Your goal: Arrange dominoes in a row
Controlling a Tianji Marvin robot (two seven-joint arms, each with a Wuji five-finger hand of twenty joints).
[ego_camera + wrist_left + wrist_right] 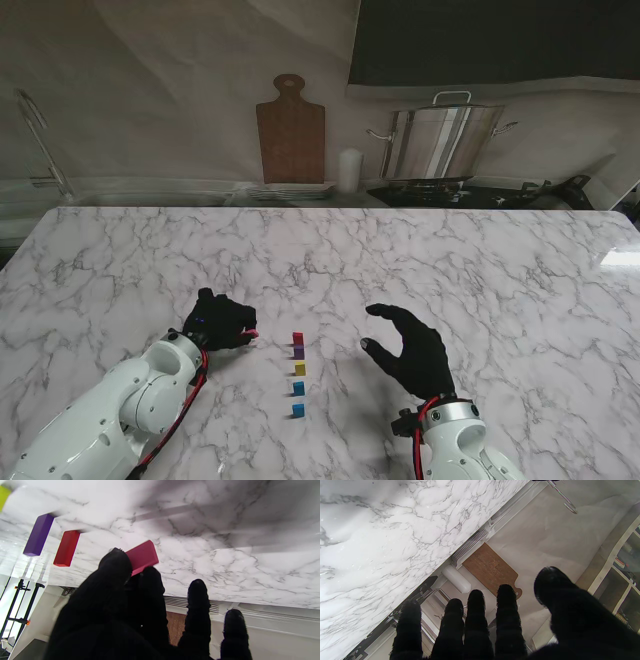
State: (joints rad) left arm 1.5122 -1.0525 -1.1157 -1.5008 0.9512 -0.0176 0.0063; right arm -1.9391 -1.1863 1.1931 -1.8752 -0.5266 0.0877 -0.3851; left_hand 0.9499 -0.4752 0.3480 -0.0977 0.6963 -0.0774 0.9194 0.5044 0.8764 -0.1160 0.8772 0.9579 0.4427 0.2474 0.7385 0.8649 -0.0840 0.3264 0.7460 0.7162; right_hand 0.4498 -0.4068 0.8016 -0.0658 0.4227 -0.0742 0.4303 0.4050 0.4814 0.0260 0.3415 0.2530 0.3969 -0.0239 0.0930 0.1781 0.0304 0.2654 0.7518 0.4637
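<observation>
Currently left hand (222, 322) fingers (117, 565) pinch pink domino (143, 556) by its end; light, rigid, slick, tips easily. Right hand (415, 352) fingers spread, empty, at 3 o'clock of row.

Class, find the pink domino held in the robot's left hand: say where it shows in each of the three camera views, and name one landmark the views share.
Stand view: the pink domino shows at the left hand's fingertips, left of the standing row.
Left wrist view: it is pinched between thumb and finger, tilted, beside the red domino.
Right wrist view: not in it.
Shared landmark: the brown wooden cutting board.
</observation>
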